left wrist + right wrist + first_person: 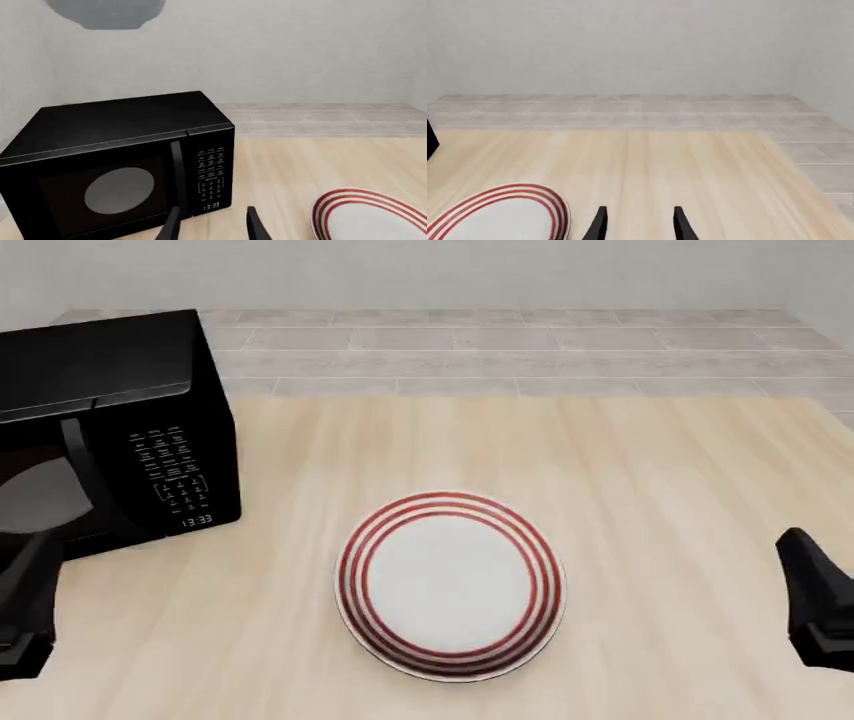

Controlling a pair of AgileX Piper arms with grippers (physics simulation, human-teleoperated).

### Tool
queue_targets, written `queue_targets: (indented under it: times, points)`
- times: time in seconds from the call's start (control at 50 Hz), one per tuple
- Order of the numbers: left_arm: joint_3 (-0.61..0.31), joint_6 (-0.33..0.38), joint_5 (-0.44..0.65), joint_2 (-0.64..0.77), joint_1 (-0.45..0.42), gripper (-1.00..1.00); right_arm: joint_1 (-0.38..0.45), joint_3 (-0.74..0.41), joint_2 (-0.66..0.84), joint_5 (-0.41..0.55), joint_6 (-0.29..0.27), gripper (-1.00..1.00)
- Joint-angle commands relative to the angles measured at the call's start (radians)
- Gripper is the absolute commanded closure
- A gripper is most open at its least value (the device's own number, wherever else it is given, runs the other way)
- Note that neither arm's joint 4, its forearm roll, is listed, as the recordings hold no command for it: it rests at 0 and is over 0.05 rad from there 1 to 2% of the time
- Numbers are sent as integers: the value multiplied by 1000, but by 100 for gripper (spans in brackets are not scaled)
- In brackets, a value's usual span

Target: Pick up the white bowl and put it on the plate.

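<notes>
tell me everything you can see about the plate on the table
The plate is round, flat and white, glossy-looking, with three concentric red rings around its rim. It lies level and upright on the light wooden table, near the middle, to the right of the black microwave. Nothing sits on it and neither gripper touches it.

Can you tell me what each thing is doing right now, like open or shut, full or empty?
Microwave: door shut, clock lit.
Plate: flat on the table, nothing on it.
Left gripper: fingers open, holding nothing.
Right gripper: fingers open, holding nothing.
White bowl: above the microwave.
</notes>
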Motion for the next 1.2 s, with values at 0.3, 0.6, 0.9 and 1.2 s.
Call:
queue_targets:
  times: [0.3, 0.6, 0.9, 1.2]
  points:
    - [-5, -5, -4, 9, 4, -100, -1, -2, -96, 58, 0, -100]
    - [-2, 62, -25, 45, 7, -100, -1, -2, -96, 58, 0, -100]
    - [-155, 262, 135, -2, 4, -100, -1, -2, -96, 58, 0, -100]
    - [-304, 378, 277, 24, 34, -100, -1, -2, -95, 58, 0, -100]
